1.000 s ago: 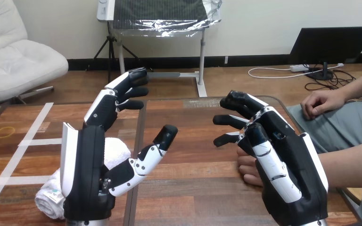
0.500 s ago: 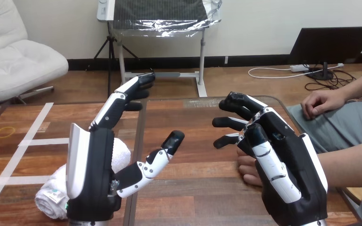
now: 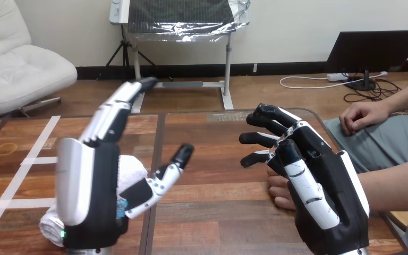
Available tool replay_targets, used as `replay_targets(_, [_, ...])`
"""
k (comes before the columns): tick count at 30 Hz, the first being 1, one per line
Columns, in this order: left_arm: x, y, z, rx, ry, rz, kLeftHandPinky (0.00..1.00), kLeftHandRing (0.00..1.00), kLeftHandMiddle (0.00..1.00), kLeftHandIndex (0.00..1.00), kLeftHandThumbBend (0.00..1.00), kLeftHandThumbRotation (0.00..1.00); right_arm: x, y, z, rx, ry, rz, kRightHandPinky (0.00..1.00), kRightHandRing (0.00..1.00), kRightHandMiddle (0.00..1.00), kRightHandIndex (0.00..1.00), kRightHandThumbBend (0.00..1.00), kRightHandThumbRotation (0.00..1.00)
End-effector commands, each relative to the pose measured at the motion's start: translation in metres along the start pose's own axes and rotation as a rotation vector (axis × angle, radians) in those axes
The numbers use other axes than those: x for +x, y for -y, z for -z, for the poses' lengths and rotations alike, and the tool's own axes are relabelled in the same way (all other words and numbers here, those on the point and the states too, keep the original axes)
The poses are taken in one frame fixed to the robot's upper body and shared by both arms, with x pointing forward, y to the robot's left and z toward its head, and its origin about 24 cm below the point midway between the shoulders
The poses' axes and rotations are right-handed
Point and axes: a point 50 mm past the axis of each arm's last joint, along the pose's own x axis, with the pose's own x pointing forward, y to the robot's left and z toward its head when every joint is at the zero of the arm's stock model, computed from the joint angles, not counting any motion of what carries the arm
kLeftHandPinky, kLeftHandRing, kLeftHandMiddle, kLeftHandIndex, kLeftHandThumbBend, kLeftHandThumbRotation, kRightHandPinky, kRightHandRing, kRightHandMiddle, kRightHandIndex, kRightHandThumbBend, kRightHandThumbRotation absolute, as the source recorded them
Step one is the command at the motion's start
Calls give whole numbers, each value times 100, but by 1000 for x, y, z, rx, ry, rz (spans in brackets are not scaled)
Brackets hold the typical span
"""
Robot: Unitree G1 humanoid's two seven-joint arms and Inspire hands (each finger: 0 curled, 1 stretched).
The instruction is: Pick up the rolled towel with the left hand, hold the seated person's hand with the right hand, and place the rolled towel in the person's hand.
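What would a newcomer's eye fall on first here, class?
Two black-and-white hands dominate: the left robot hand, fingers straight, raised at the left, and the right robot hand at the right. A white rolled towel lies on the table behind the left one; the person's hand on the table lies partly hidden behind the right one.

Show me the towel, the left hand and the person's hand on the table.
towel [image 3: 134, 169], head view, roll's top.
left hand [image 3: 85, 194], head view, its back.
person's hand on the table [image 3: 279, 195], head view, its fingers.
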Motion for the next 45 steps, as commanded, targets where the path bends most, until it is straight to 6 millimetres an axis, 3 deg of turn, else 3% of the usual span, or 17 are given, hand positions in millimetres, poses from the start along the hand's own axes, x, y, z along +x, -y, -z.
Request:
replay_targets(1, [-26, -3, -6, 2, -99, -6, 74, 81, 84, 81, 68, 34, 11, -2, -7, 16, 83, -2, 53, 69, 77, 76, 48, 54])
replay_targets(24, [-29, -2, -4, -15, -112, 16, 75, 83, 85, 83, 66, 35, 12, 0, -7, 20, 84, -6, 52, 68, 76, 75, 49, 54])
replay_targets(45, [-28, 2, -5, -38, -124, 20, 73, 80, 82, 80, 68, 28, 12, -1, -7, 13, 82, -9, 52, 68, 76, 75, 49, 53])
